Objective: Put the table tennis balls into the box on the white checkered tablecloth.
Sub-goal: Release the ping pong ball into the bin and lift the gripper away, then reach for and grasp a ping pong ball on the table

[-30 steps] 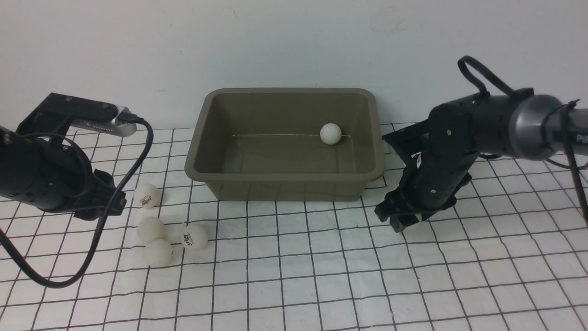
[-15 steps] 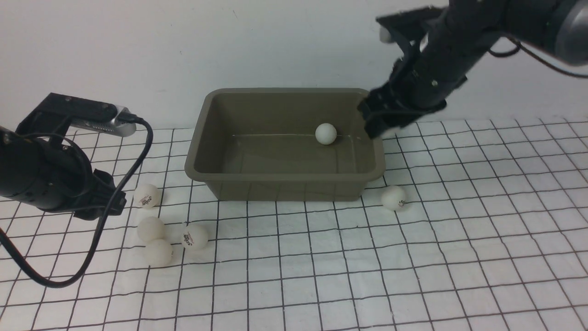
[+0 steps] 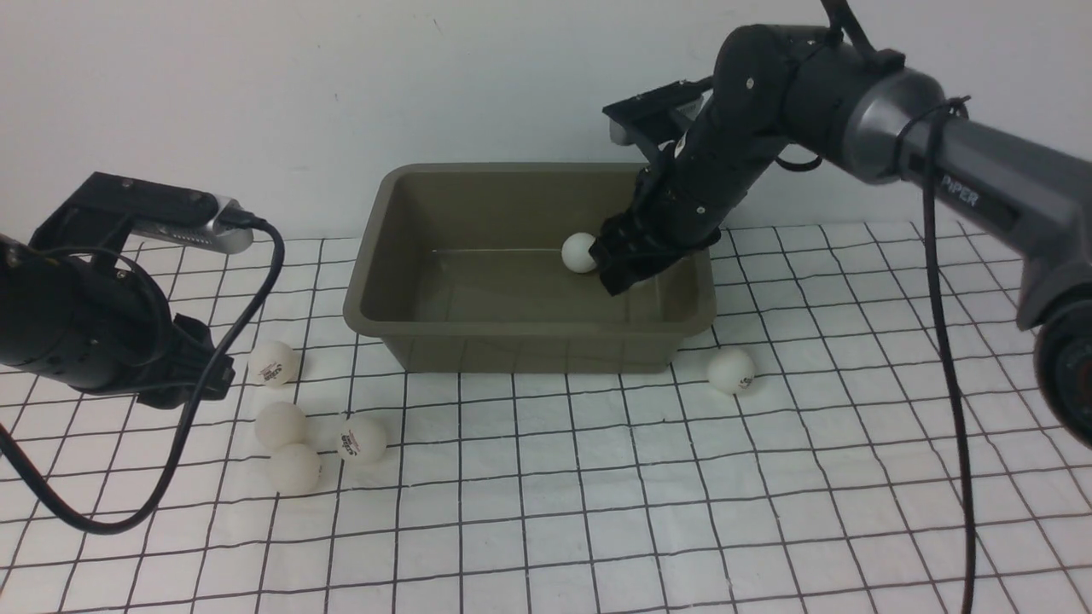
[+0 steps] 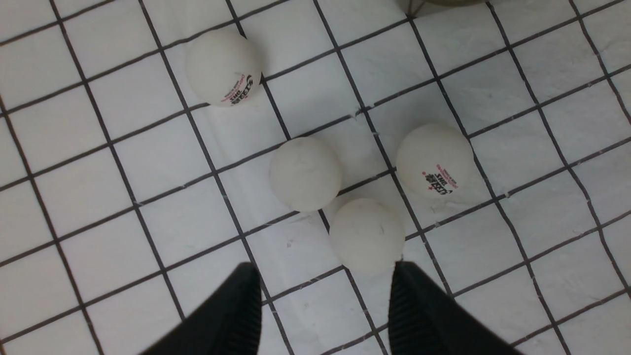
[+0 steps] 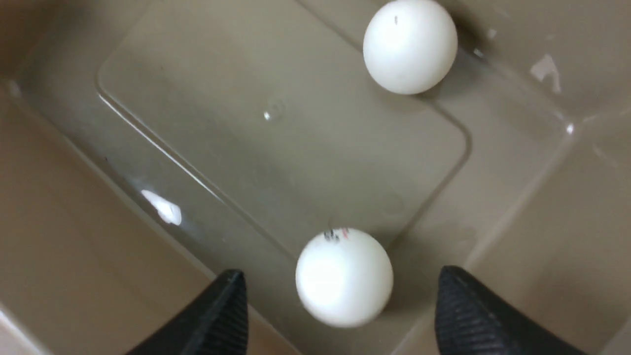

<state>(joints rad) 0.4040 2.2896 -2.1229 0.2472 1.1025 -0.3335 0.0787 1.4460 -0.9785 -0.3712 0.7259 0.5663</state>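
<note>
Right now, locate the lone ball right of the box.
Front view: the ball lies on the cloth on the robot's right, just off the box's near right corner.

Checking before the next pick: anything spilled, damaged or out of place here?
Nothing damaged or spilled. Only oddity: one ball lies alone on the tablecloth by the right front corner of the box, apart from the four balls on the left.

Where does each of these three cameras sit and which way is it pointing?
Front: mid-robot, facing forward at the box on the tablecloth; left arm and right arm show.
Left wrist: on the left arm, looking down at four balls; left claw tips show.
Right wrist: on the right arm, looking down into the box at two balls; right claw tips show.
Shared: front and left wrist both show the four balls.
</note>
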